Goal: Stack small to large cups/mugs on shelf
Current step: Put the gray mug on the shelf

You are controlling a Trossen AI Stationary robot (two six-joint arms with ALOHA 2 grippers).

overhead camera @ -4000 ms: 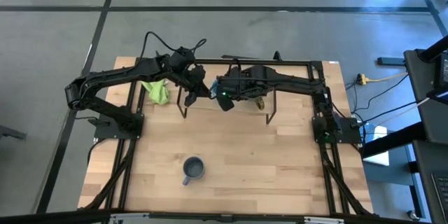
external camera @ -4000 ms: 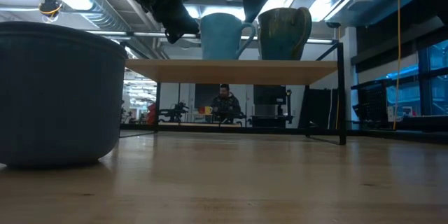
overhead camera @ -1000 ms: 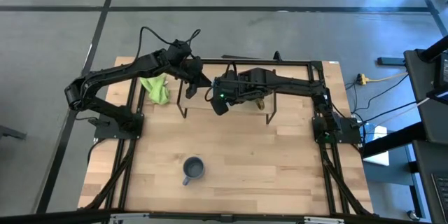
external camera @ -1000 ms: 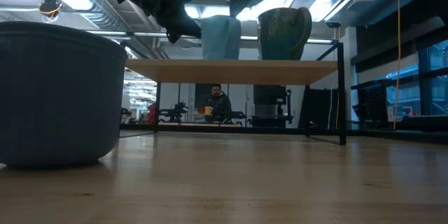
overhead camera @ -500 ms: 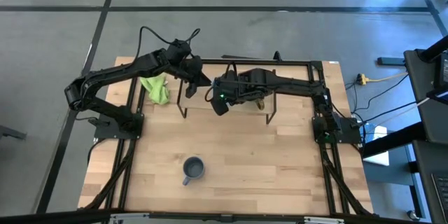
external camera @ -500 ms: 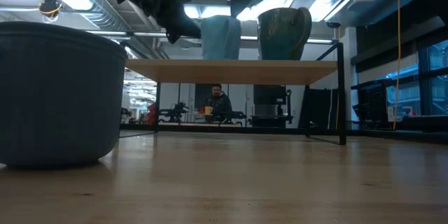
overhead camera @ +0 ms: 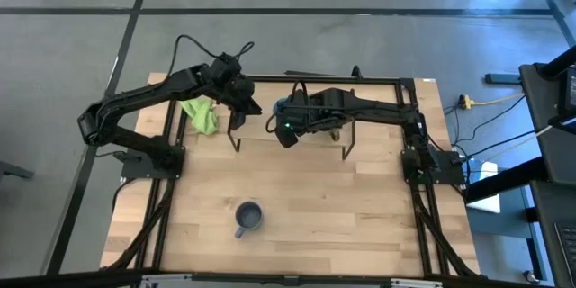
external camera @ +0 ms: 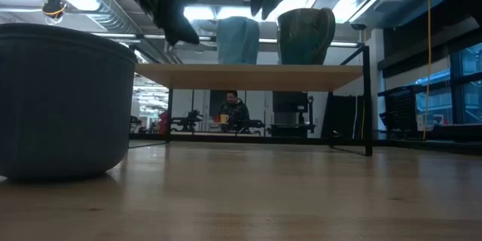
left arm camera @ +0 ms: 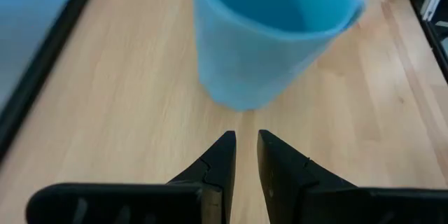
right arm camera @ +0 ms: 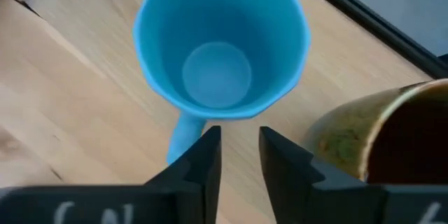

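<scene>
Beyond the counter point(overhead camera: 297, 207) the room runs back to benches where a person point(external camera: 234, 110) sits, seen under the shelf point(external camera: 252, 76). Up on the shelf stand the sky-blue mug point(external camera: 237, 41) and, just beside it, the brown mug point(external camera: 306, 37). The grey mug point(overhead camera: 248, 218) sits alone on the counter, well apart from the shelf, and it fills the near corner of the low view.

Both arms hang over the shelf. The left claw point(left arm camera: 243, 155) hovers beside the sky-blue mug with its fingers drawn narrow and nothing between them. The right claw point(right arm camera: 236, 155) is above that same mug, over its handle, fingers likewise narrow and empty.

I'd say two mugs are placed and the grey one is left to fetch. With two claws crowded round one light mug, a stray swing could clip its rim and push it into the brown mug or off the shelf edge. The arms could also foul each other.
</scene>
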